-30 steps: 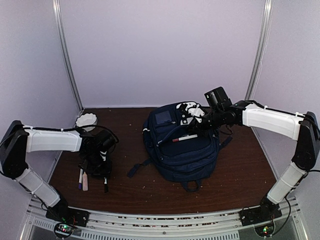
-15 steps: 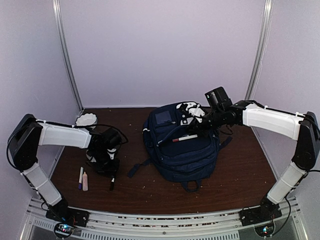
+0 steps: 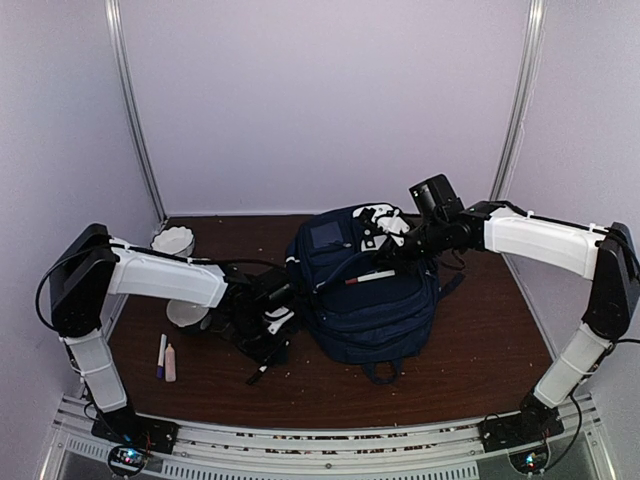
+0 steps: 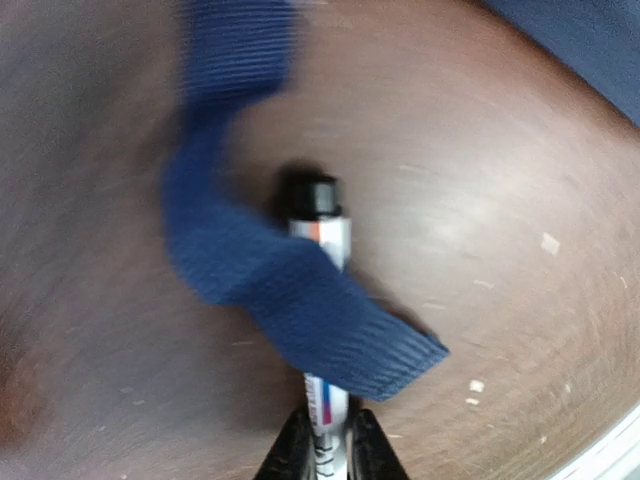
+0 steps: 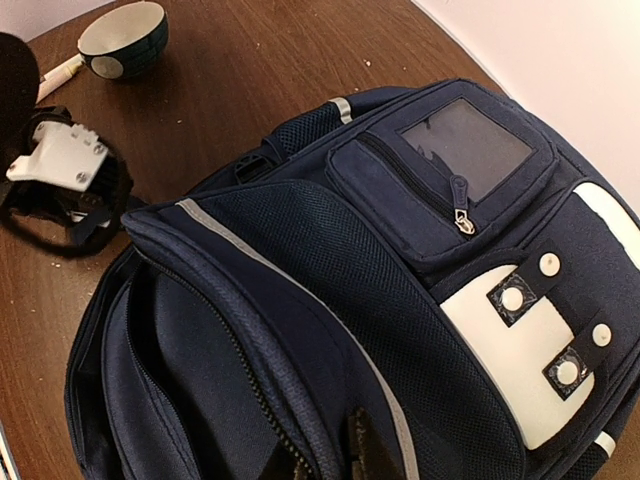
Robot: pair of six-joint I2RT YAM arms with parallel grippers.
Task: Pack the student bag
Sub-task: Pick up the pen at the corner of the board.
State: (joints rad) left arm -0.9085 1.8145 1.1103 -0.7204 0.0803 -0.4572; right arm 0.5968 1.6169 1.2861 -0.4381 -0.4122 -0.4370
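Note:
The navy student bag lies in the middle of the table, its main compartment unzipped. My right gripper is shut on the bag's zip edge, pinching it between dark fingers. A white-and-red marker lies across the top of the bag. My left gripper is low over the table, just left of the bag. It is shut on a white marker with a black cap, which passes under a loose blue bag strap. Its black tip points toward the front edge.
A white bowl stands at the back left and a second bowl beside my left arm. A marker and a small pink bottle lie near the front left. The right wrist view shows a bowl and my left gripper's body beside the bag.
My left arm has swung right from the loose marker and bottle to the bag's left side, carrying the black-capped marker; a bowl it hid now shows. The right arm has not moved.

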